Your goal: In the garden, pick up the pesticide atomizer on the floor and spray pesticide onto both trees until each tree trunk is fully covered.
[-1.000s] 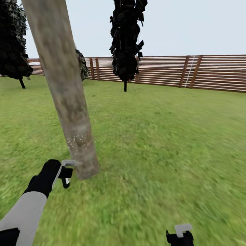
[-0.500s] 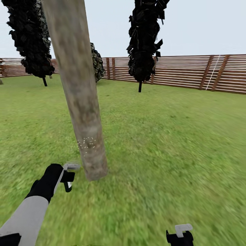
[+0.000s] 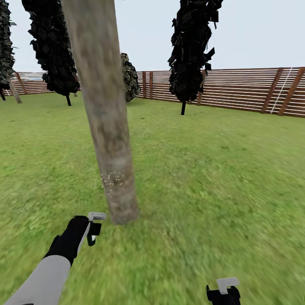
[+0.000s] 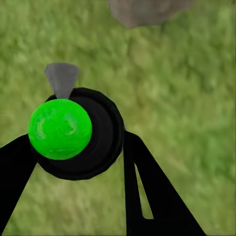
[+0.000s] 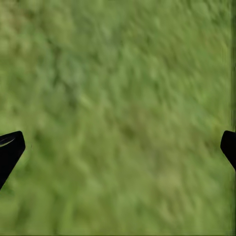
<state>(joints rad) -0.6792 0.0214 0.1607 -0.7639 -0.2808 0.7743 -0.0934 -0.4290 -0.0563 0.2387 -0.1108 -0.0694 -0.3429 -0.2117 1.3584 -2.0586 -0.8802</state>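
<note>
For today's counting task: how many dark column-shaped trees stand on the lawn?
3, perhaps more hidden: one far left edge, one left of the trunk, one right of it.

atomizer point(image 4: 73, 132): green-black, in left gripper point(image 4: 78, 162) | trunk point(image 3: 108, 127): mottled grey-brown, speckled

flat, even daylight with no cast shadows or glare; the grass point(image 3: 220, 178) smears into soft blur, worst near the lower edges and in both wrist views.
</note>
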